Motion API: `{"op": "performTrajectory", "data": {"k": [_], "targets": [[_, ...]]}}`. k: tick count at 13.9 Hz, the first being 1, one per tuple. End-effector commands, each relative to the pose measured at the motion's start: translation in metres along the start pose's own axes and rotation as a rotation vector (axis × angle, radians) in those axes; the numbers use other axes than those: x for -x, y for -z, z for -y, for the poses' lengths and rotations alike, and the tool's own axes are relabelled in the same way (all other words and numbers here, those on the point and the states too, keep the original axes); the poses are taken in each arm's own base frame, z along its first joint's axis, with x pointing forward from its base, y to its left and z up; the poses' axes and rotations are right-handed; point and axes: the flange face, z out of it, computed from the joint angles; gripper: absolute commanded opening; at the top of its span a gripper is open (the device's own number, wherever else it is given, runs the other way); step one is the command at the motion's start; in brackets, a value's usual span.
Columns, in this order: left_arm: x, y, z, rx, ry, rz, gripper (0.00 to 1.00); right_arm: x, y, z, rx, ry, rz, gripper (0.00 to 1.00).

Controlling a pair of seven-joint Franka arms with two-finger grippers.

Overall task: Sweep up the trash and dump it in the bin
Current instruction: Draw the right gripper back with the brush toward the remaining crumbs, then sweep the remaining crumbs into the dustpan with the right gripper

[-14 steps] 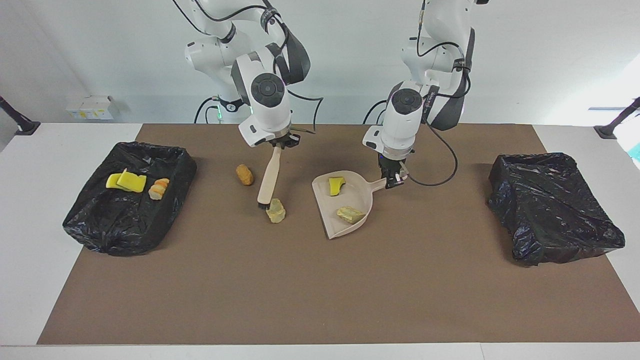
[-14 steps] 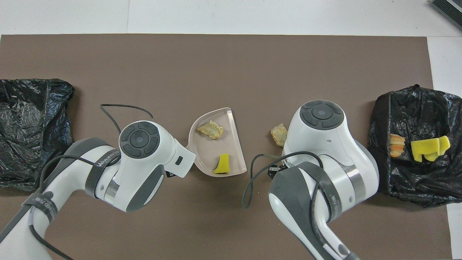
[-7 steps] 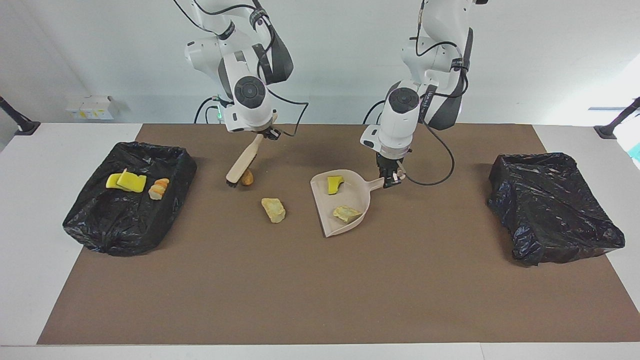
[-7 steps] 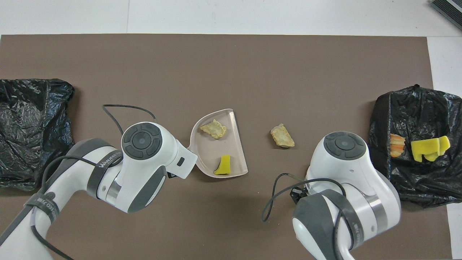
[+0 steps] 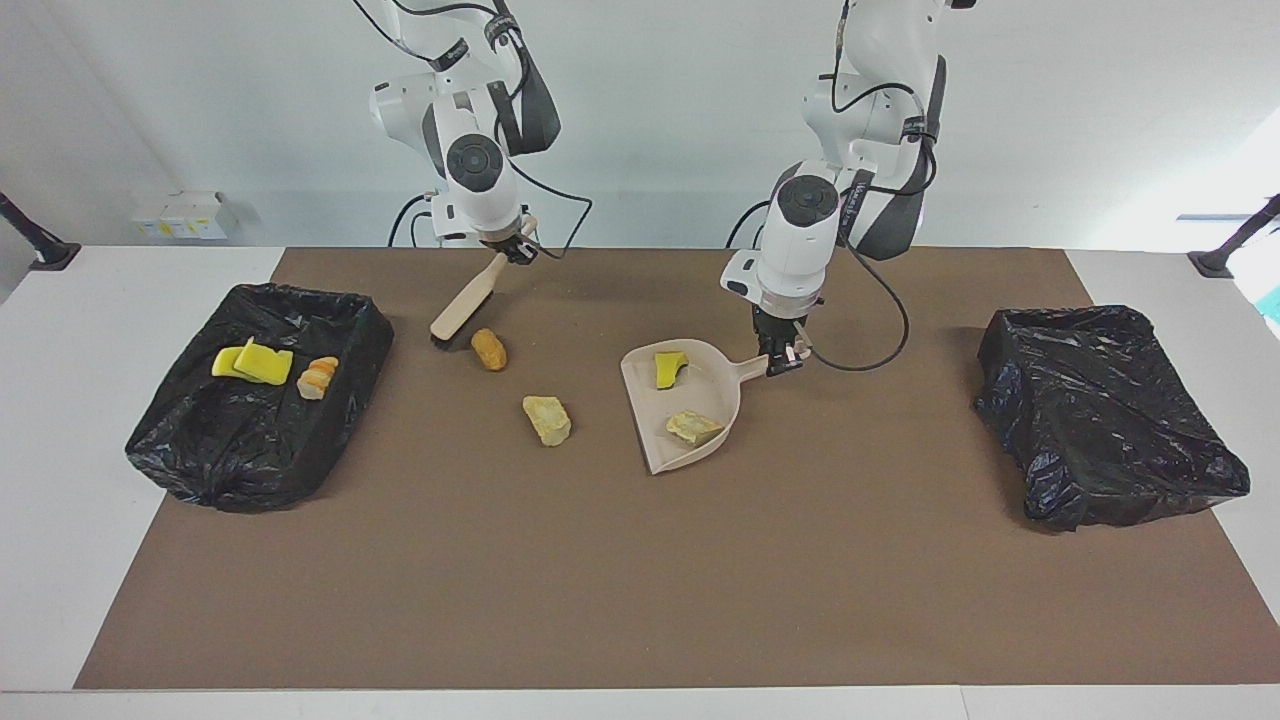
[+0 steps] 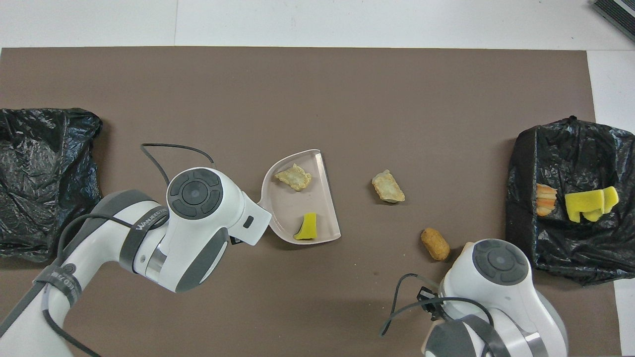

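The right gripper point(image 5: 517, 250), clenched on the handle of the brush point(image 5: 464, 306), has pulled back toward the robots' edge of the table; a second ago its bristles stood against the tan chunk point(image 5: 547, 419), now they sit just beside the brown nugget point(image 5: 489, 349). The tan chunk lies where that stroke left it, short of the dustpan point(image 5: 710, 442)'s open lip. The left gripper point(image 5: 783, 362) has stayed clamped on the dustpan handle, the pan flat on the mat with a yellow-green sponge piece point(image 5: 669, 368) and a crusty chunk point(image 5: 694, 427) inside. More scraps lie in the black-lined bin point(image 5: 200, 460) at the right arm's end; the other bin point(image 5: 1120, 470) looks empty. Likely next is sweeping the nugget toward the pan.
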Motion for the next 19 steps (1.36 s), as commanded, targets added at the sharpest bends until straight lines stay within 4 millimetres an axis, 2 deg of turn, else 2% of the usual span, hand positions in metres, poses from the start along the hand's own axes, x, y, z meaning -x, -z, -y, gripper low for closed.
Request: {"op": "performTrajectory", "data": {"k": [1,2,4,8,10,12,13,16,19], "targets": [[0.0,-0.001,-0.004,-0.008,0.0,-0.013,0.0,-0.01,-0.002,0.007,-0.077,0.108,-0.04,0.0],[0.0,-0.001,-0.004,-0.008,0.003,-0.013,0.0,-0.019,0.003,0.022,-0.097,0.14,-0.059,0.0],[0.0,-0.001,-0.004,-0.008,0.003,-0.013,0.0,-0.032,0.027,0.046,-0.098,0.221,-0.057,0.0],[0.0,-0.001,-0.004,-0.008,0.064,-0.014,0.0,-0.058,0.051,0.071,-0.12,0.495,-0.097,0.0],[-0.002,-0.002,-0.009,-0.006,0.111,-0.011,0.0,-0.075,0.051,0.091,-0.116,0.604,-0.099,0.0],[-0.002,-0.002,-0.009,-0.006,0.111,-0.011,0.0,-0.079,0.059,0.113,-0.121,0.668,-0.115,0.0],[-0.001,-0.002,-0.008,-0.006,0.114,-0.011,0.0,-0.077,0.06,0.124,-0.12,0.686,-0.115,0.0],[-0.002,-0.002,-0.009,-0.005,0.112,-0.01,0.0,-0.046,0.064,0.164,-0.122,0.769,-0.13,0.0],[0.0,-0.002,-0.007,-0.006,0.117,-0.011,0.0,-0.012,0.051,0.206,-0.247,0.779,-0.102,0.0]]}}
